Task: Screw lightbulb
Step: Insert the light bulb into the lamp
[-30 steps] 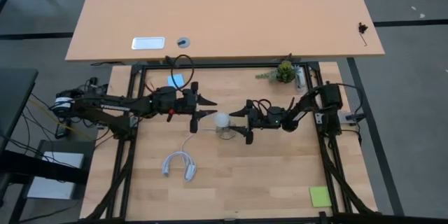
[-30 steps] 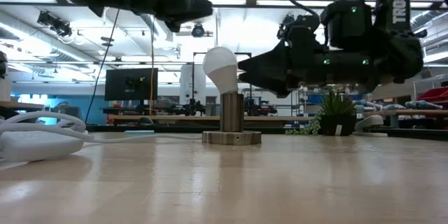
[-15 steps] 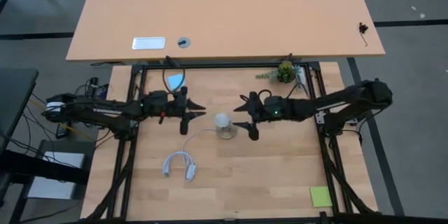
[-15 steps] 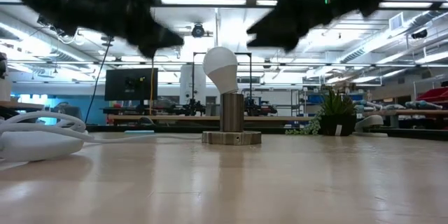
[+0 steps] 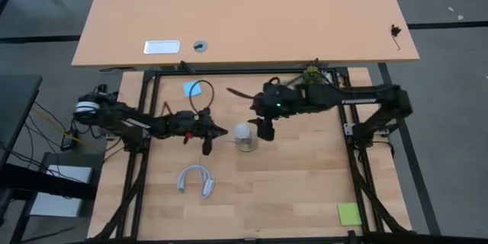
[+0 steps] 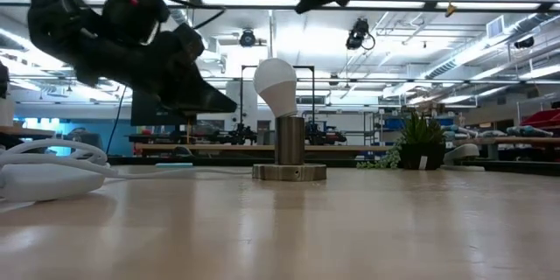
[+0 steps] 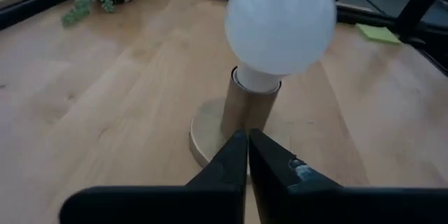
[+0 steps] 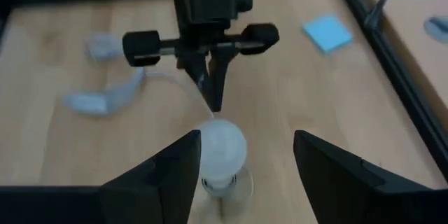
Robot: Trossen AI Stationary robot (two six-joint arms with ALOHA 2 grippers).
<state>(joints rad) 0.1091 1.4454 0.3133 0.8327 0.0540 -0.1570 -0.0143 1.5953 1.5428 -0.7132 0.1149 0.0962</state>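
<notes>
A big workshop hall (image 6: 420,96) with ceiling strip lights stretches behind the pale wooden worktop (image 5: 290,183). Mid-worktop, the lightbulb (image 5: 242,131) stands in its socket (image 6: 290,171). A white cord (image 5: 194,179) lies near the socket. The left gripper (image 5: 216,132) sits just beside the bulb, fingers together. The right gripper (image 8: 245,161) hangs above the bulb, fingers apart, holding nothing.
</notes>
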